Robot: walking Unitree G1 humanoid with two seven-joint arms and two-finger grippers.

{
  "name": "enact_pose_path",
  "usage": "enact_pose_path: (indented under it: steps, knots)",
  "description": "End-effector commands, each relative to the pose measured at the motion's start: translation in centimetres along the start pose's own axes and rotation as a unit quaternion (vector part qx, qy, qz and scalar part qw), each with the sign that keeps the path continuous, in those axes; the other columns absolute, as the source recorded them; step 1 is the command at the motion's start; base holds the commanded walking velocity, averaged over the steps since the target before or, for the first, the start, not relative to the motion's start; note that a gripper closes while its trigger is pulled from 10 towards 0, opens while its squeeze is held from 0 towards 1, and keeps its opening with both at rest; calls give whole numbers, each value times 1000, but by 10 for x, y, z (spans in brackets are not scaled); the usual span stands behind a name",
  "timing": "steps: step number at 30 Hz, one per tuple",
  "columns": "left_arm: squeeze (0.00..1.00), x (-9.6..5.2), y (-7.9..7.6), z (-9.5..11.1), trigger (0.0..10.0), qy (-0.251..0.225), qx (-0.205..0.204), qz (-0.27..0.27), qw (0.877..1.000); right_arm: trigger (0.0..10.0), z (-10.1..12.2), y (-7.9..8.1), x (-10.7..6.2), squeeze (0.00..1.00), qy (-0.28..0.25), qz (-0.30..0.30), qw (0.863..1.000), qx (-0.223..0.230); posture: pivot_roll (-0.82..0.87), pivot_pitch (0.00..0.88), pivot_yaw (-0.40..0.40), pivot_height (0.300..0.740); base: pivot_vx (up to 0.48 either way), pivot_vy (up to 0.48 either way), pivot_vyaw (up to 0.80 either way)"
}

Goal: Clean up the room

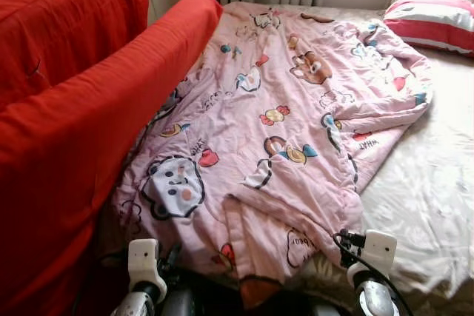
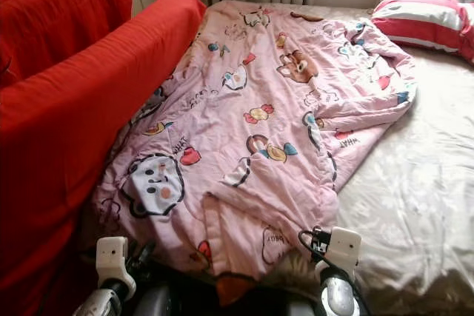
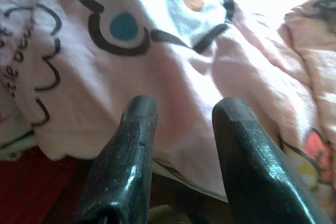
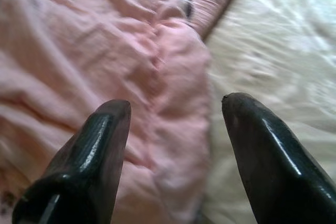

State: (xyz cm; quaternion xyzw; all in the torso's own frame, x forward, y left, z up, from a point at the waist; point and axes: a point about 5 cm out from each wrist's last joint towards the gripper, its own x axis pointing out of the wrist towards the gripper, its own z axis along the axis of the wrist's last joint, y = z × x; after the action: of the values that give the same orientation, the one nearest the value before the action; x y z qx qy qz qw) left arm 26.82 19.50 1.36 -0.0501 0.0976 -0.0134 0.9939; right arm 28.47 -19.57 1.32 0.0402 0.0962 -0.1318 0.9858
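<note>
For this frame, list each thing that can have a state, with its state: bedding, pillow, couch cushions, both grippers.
pink cartoon blanket: spread across the bed, rumpled, near edge folded over itself.
bed sheet: wrinkled, uncovered on the robot's right.
striped pillow: lying at the bed's far corner.
red cushions: leaning along the bed's left side.
left gripper: open, at the blanket's near edge.
right gripper: open, over the blanket's edge beside the sheet.

Bedroom, bed (image 1: 437,183), pink quilt (image 1: 281,123), pillow (image 1: 433,20)
</note>
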Motion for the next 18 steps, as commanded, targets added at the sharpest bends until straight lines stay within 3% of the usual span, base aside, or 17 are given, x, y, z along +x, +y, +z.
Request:
enact_pose_path:
  steps: [1, 9, 18]
  knots:
    - [0, -2, 0, -4, 10000, 7, -1, 2, 1000, 10000, -8, -5, -4, 0, 16, -7, 1000, -6, -43, 224, 40, 600, 259, 0, 0]
    - [0, -2, 1, -4, 10000, 4, 0, 5, 1000, 10000, -11, -5, -5, 0, 24, -4, 1000, -6, -43, 222, 40, 600, 0, 0, 0]
    - [0, -2, 1, -3, 10000, 3, 1, 4, 1000, 10000, -25, -2, -11, 0, 70, 22, 997, -16, -43, 214, 43, 600, 0, 0, 0]
